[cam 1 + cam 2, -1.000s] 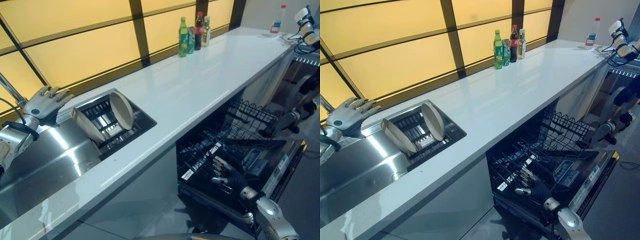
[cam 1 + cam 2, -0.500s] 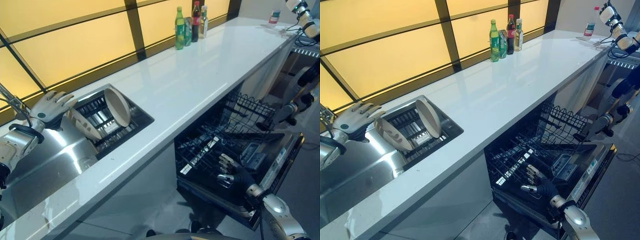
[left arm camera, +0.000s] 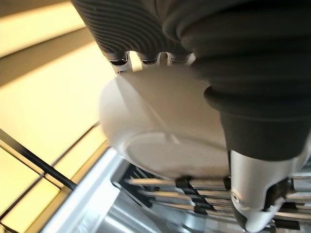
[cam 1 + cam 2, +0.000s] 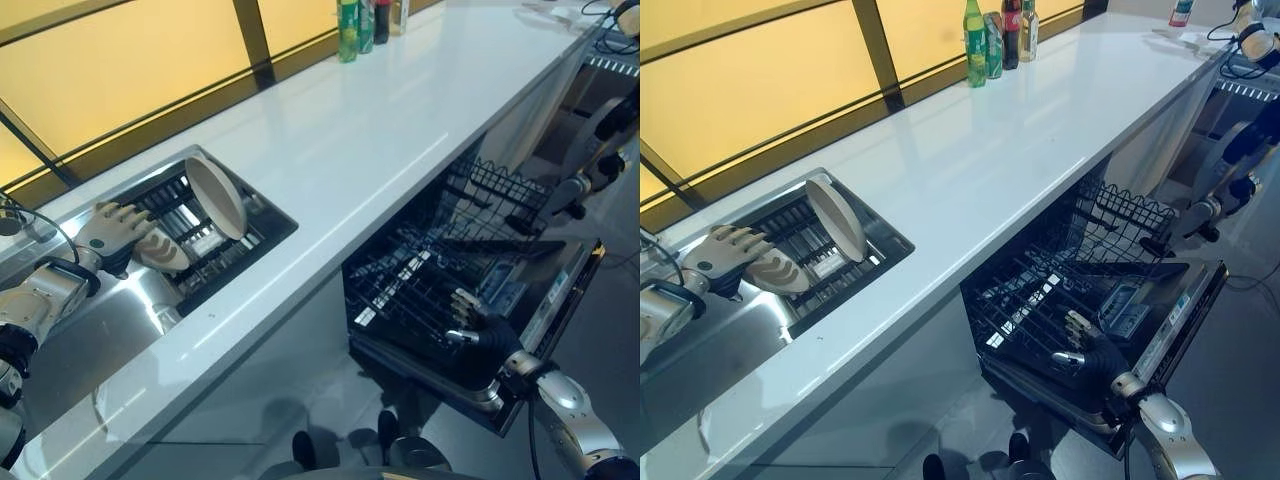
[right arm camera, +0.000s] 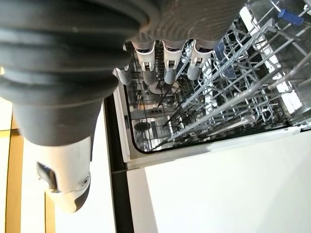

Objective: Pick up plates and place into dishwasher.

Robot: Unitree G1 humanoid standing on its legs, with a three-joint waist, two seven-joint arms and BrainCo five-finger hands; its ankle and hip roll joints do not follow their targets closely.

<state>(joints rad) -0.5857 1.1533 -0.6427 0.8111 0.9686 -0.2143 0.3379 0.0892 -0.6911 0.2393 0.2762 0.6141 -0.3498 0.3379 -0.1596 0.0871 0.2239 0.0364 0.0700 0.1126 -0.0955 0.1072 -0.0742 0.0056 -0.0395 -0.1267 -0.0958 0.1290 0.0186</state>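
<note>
Two beige plates stand on edge in the black rack (image 4: 228,250) set into the sink. The left plate (image 4: 166,256) leans low; the right plate (image 4: 216,196) stands beside it, untouched. My left hand (image 4: 110,230) rests on the left plate, with straight fingers (image 4: 744,237) over its upper rim. In the left wrist view the plate (image 3: 160,126) sits between the fingers and the thumb (image 3: 252,194). My right hand (image 4: 480,326) hovers open and holding nothing over the front of the dishwasher's lower rack (image 4: 415,285).
The steel sink basin (image 4: 90,335) lies left of the plate rack. A long white counter (image 4: 400,120) has bottles (image 4: 990,30) at its far end. The dishwasher door (image 4: 565,305) hangs open and the upper rack (image 4: 500,205) is pulled out. Other equipment stands at the right edge.
My left hand has come down from above the sink's edge onto the left plate. The camera has tilted downward. My right hand stays by the lower rack.
</note>
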